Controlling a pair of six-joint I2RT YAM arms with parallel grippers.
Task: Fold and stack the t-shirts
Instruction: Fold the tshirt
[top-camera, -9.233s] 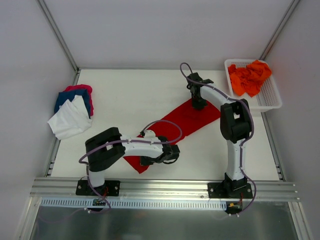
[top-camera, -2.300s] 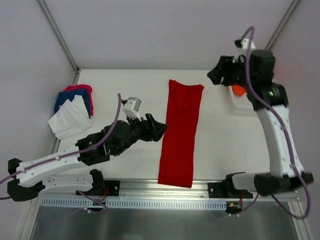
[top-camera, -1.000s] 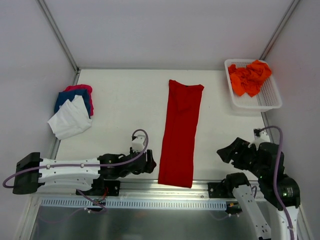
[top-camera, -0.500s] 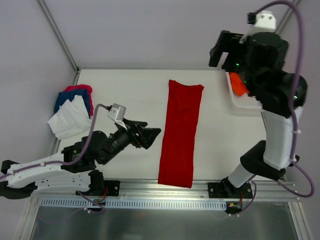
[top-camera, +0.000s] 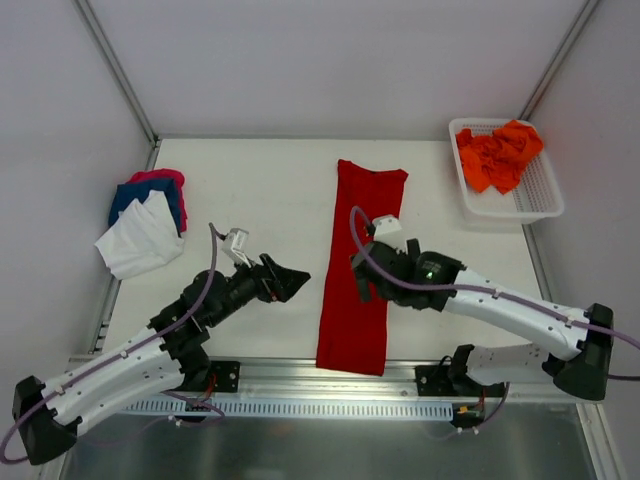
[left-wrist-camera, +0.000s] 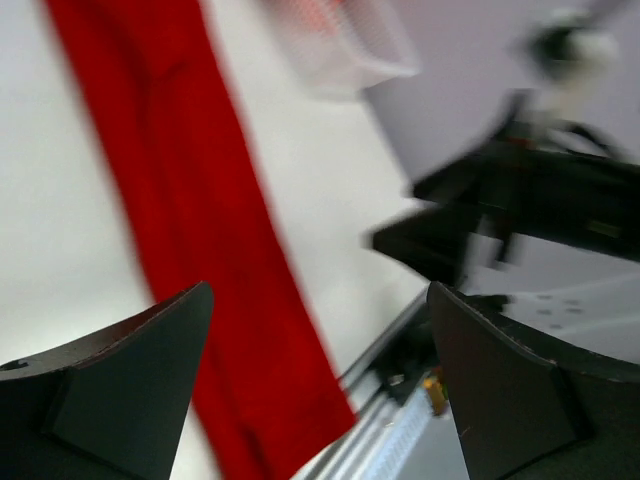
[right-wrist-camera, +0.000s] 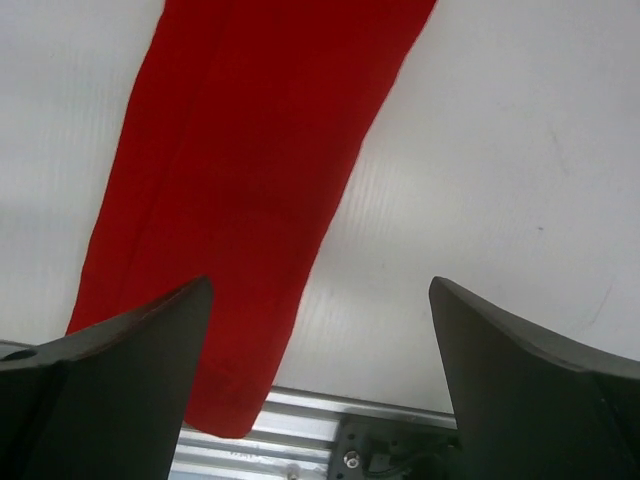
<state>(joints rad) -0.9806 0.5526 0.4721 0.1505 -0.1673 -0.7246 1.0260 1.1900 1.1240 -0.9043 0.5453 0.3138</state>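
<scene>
The deep red t-shirt (top-camera: 360, 260) lies flat as a long narrow strip down the middle of the table, its near end at the front edge. My left gripper (top-camera: 298, 279) hovers just left of the strip, open and empty. The blurred left wrist view shows the red t-shirt (left-wrist-camera: 190, 200) between the spread left gripper (left-wrist-camera: 318, 290). My right gripper (top-camera: 359, 282) hangs over the strip's lower half, open, holding nothing. In the right wrist view the red t-shirt (right-wrist-camera: 260, 150) lies below the right gripper (right-wrist-camera: 320, 285). Orange t-shirts (top-camera: 498, 155) sit in the basket. White (top-camera: 140, 240), blue (top-camera: 135, 193) and pink (top-camera: 160, 177) t-shirts are piled at the left.
A white mesh basket (top-camera: 540, 195) stands at the back right corner. The metal rail (top-camera: 330, 378) runs along the table's front edge and shows as the rail (right-wrist-camera: 320, 430) under the right gripper. Grey walls close in the table's sides and back.
The right arm has come up from low at the back right to higher over the red strip. The left arm has risen. The red t-shirt lay slantwise and now lies straight down the middle.
</scene>
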